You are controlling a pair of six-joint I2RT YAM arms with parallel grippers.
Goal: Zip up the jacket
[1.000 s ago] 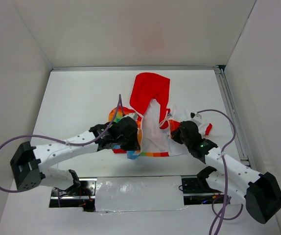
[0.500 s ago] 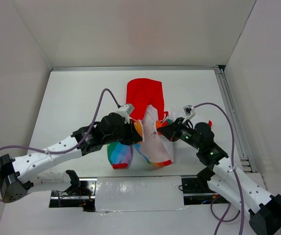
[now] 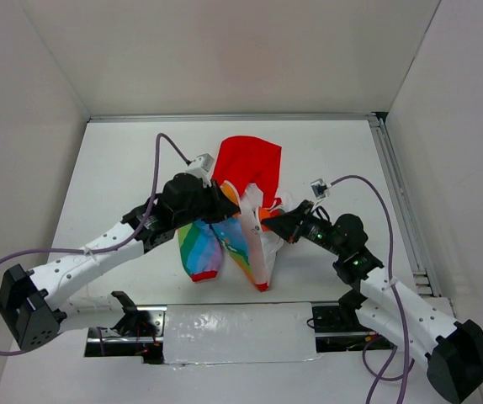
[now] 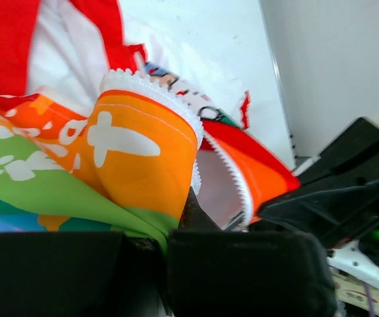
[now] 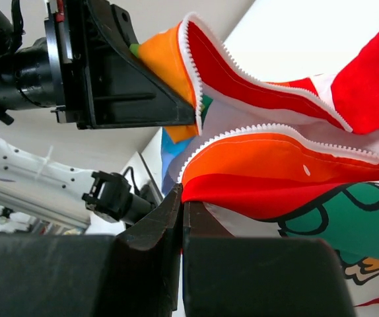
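Observation:
The jacket is held up off the table, its red hood resting at the back and its two front panels hanging down beside a rainbow-striped sleeve at the left. My left gripper is shut on the top edge of the left panel. In the left wrist view orange and green cloth with white zipper teeth bulges from the jaws. My right gripper is shut on the right panel's upper edge. In the right wrist view red-orange cloth with zipper teeth runs from the jaws. The zipper is open; no slider shows.
White table inside white walls, with a metal rail along the right edge. Purple cables loop over both arms. The left gripper's black body is close in front of the right wrist camera.
Both grippers have risen and moved closer together, carrying the jacket's front edges up. The panels that lay flat on the table now hang down. The hood shifted slightly left.

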